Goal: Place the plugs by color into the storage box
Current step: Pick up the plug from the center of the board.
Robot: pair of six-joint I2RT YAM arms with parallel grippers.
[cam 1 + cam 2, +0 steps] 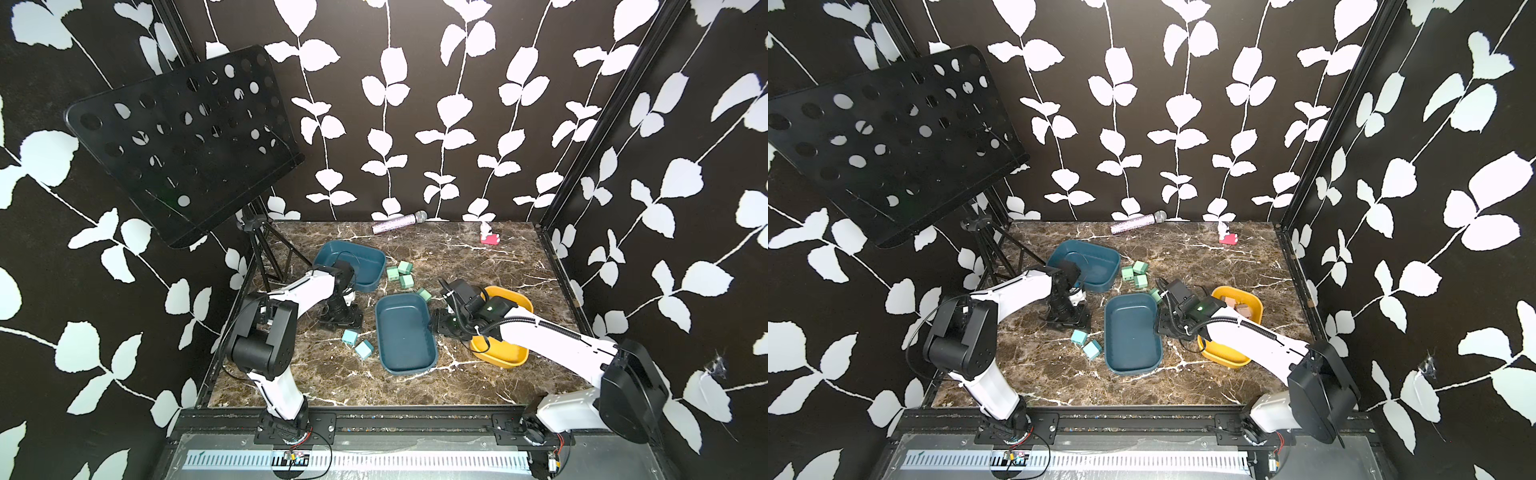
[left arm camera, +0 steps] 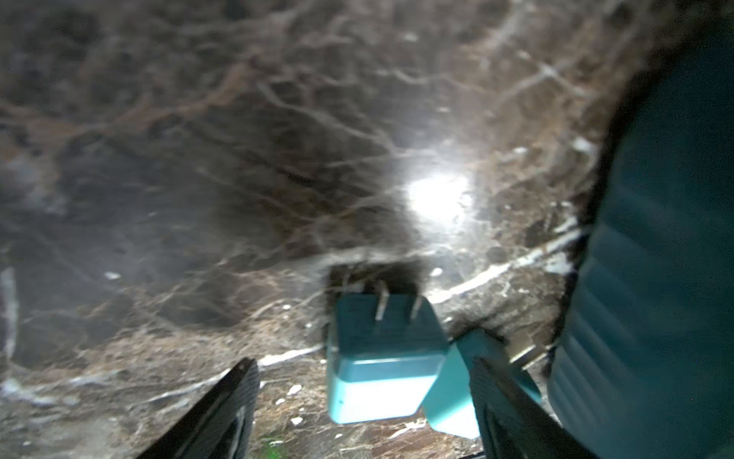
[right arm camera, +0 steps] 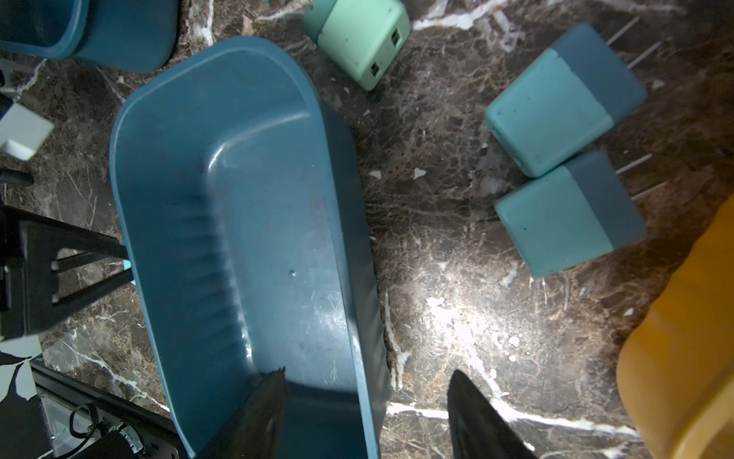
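Two light blue plugs (image 1: 350,337) (image 1: 364,349) lie on the marble left of the middle dark blue storage box (image 1: 405,365). My left gripper (image 1: 343,322) hangs open just above them. In the left wrist view one plug (image 2: 381,357) sits between its fingers (image 2: 234,393). My right gripper (image 3: 367,373) is open and straddles that box's right wall without touching it. Two more light blue plugs (image 3: 556,99) (image 3: 568,214) lie beyond it. Several mint green plugs (image 1: 404,274) sit near the far dark blue box (image 1: 365,249). Beige plugs (image 1: 1235,305) lie in the yellow box (image 1: 1221,357).
A black perforated music stand (image 1: 183,137) on a tripod (image 1: 270,253) overhangs the back left corner. A microphone (image 1: 399,222) and a pink-red toy figure (image 1: 488,236) lie against the back wall. Black rails (image 1: 374,419) line the front edge.
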